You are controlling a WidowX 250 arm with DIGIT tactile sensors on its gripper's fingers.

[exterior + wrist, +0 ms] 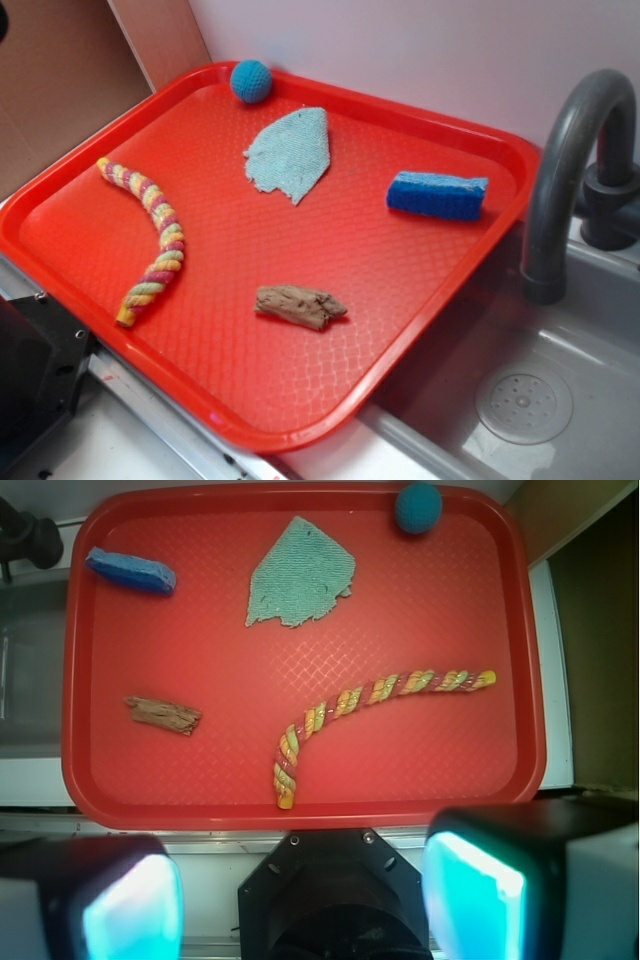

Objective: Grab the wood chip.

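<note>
We hang high above the red tray, claw spread wide and empty. The wood chip lies ahead and to our left, clear of the twisted rope. It looks light, stiff and rough; we judge a pinch across its narrow middle best.

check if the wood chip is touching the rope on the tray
Apart. The exterior view shows bare red tray between the wood chip and the rope; the wrist view shows the same gap.
</note>
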